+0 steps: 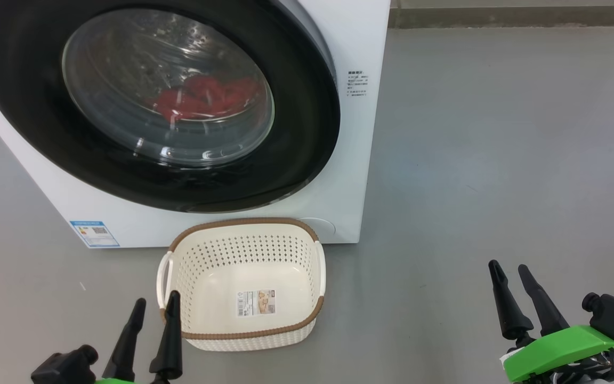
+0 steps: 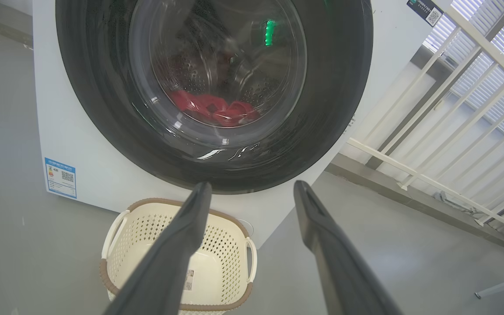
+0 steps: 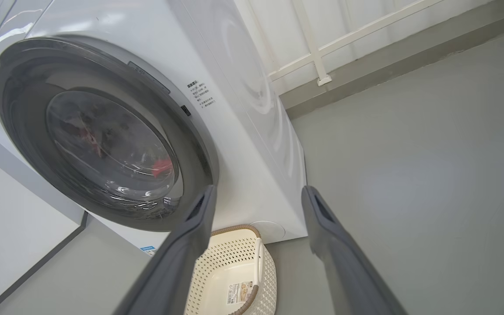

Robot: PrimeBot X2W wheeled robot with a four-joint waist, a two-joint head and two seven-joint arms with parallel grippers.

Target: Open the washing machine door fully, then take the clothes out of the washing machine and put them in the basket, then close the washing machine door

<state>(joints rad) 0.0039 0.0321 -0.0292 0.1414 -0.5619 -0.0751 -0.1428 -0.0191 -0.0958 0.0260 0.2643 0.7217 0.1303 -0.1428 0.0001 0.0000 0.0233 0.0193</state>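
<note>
The room has a smooth grey floor [image 1: 499, 160], which takes most of the space and runs back to a low grey strip at the foot of the wall. In the left wrist view a white railing [image 2: 453, 109] with slanted bars stands beside the machine.

The washing machine [image 1: 363, 48] is a big white box that stands directly on the floor, at the left of the head view. Its door [image 1: 19, 106], a wide glossy black ring around a domed glass, is closed against the front.

The basket [image 1: 243, 222], cream with small holes and a brown rim, stands on the floor just in front of the machine, below the door. The clothes [image 1: 205, 98] are inside the drum, and through the glass they show as a red heap low in it.

The left pincer [image 1: 156, 300] is released, its two dark fingers apart and holding nothing, near the left front corner of the basket. The right pincer [image 1: 508, 266] is also released and empty, well apart from the basket, over the floor.

A blue label [image 1: 94, 233] sits at the low left corner of the machine, and a sticker [image 1: 256, 302] lies on the basket bottom.
</note>
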